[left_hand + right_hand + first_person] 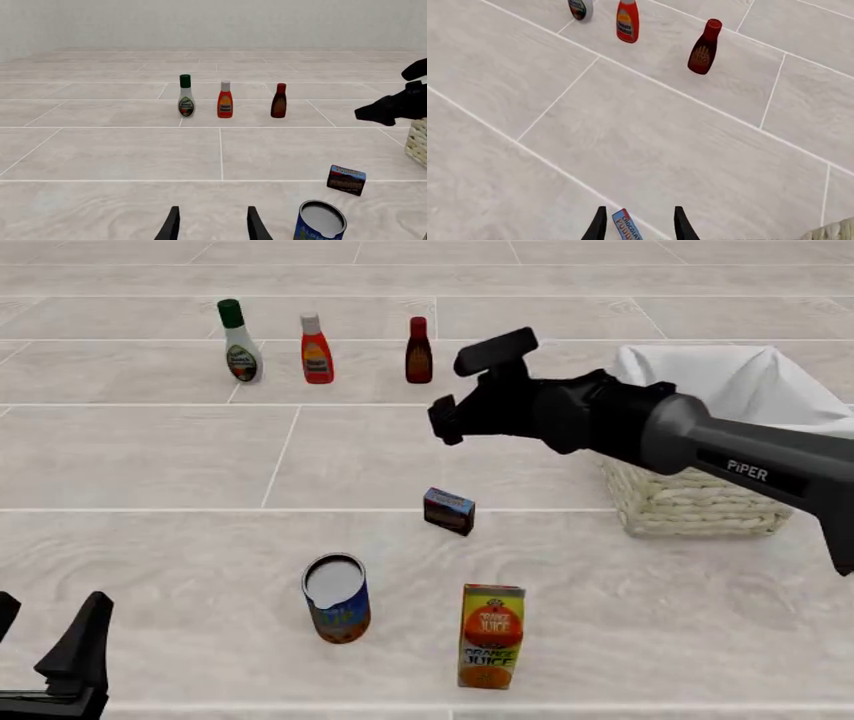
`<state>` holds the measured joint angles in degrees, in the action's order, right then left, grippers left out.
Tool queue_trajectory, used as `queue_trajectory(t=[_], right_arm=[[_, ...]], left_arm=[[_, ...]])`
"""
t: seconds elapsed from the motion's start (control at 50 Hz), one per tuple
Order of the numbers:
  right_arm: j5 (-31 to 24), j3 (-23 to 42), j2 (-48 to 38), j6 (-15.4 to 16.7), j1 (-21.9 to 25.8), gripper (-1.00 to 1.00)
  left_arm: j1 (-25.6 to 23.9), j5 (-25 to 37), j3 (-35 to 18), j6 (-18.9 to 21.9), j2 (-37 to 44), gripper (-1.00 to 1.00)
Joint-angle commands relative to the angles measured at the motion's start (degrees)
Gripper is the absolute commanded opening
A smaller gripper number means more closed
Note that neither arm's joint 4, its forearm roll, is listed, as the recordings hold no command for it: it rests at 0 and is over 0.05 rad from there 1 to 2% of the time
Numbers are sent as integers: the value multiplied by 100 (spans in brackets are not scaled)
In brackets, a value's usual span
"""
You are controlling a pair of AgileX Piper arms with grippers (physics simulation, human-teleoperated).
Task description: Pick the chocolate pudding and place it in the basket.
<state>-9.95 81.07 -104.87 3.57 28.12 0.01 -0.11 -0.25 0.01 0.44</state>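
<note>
The right gripper (638, 225) is seen with its fingers (598, 226) spread wide and nothing held; in the right wrist view the pudding (626, 226) is framed between them, untouched on the table below. The left gripper (211, 225) is likewise parted and empty, low at the table's near left. The pudding (449, 510) is set upright, left of the basket (699, 502), behind the can (336, 598) and juice carton (491, 636).

Three bottles (318, 350) stand far back; a can (335, 598) beside a juice carton (491, 636) nearer.
</note>
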Motion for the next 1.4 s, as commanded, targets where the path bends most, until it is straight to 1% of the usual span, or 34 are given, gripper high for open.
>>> queue_trajectory(t=[0.02, 0.38, 0.92, 1.08, 1.4], right_arm=[[-53, 44, -109, -47, -7, 100], [80, -141, -322, -101, 14, 100], [326, -395, -597, -41, -59, 100], [407, -484, -656, -97, -14, 100], [601, -642, -827, -111, -13, 100]], left_arm=[[-1, 0, 0, 1, 0, 100], [0, 0, 0, 1, 1, 100], [0, 0, 0, -1, 0, 100], [1, 0, 0, 0, 0, 100], [0, 0, 0, 0, -1, 100]])
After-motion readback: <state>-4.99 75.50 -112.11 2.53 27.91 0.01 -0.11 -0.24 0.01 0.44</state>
